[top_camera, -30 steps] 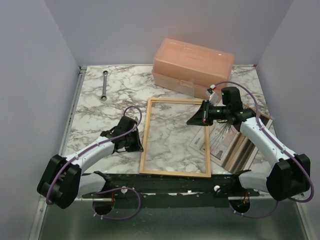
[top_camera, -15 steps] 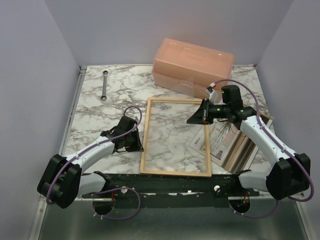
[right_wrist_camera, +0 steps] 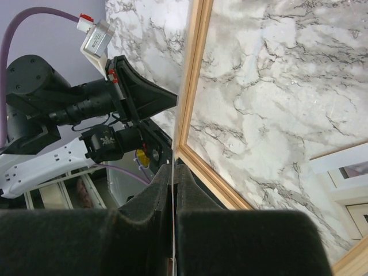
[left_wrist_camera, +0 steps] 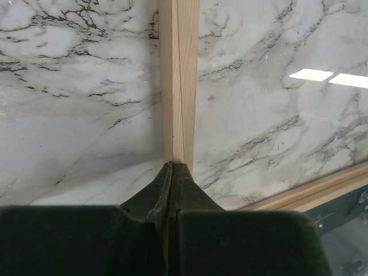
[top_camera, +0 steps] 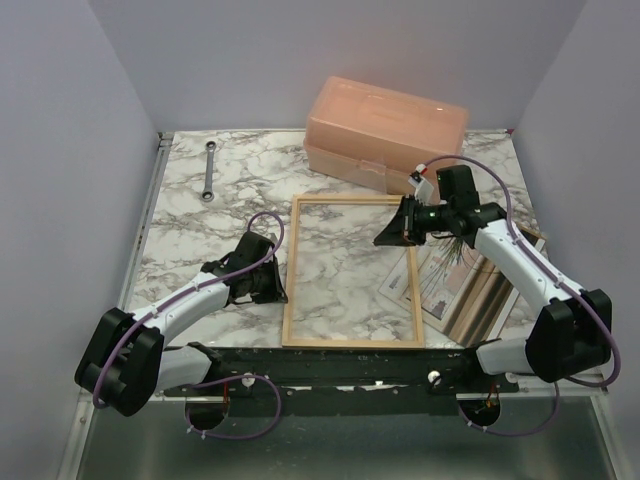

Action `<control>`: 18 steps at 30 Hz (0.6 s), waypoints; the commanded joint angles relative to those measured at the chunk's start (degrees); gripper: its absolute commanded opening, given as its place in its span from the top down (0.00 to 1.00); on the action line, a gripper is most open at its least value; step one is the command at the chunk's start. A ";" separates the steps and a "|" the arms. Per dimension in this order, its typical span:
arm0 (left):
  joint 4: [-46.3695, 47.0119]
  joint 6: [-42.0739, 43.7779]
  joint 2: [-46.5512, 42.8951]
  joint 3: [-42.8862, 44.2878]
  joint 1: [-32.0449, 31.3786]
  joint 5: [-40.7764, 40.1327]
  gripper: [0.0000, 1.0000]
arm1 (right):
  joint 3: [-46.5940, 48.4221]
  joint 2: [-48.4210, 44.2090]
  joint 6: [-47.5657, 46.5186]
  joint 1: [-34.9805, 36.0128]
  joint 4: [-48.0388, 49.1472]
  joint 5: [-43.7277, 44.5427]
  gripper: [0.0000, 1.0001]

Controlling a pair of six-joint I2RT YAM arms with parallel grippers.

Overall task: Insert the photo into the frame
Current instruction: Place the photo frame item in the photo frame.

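Right tool (right_wrist_camera: 173,170) shifted; only left tool (left_wrist_camera: 172,168) is at the frame (left_wrist_camera: 178,86).

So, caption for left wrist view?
Closed left gripper at a rail of the thin pale wooden picture frame on marbled table.

A robot lab enclosure; plain lilac walls (top_camera: 70,120) box in a marble-patterned tabletop (top_camera: 250,180); black mounting rail (top_camera: 330,368) in front.

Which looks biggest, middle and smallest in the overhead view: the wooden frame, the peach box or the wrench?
1. the frame
2. the peach box, somewhat smaller
3. the wrench, by far the smallest
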 commanded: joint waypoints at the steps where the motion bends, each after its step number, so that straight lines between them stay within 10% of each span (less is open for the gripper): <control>1: -2.90 1.12 2.55 -2.16 -0.08 -2.21 0.99 | 4.02 1.24 -2.30 0.66 -4.90 1.78 1.00; 18: -2.91 1.12 2.90 -2.14 -0.08 -2.12 1.00 | 6.53 0.07 -2.00 0.58 -5.02 2.87 1.00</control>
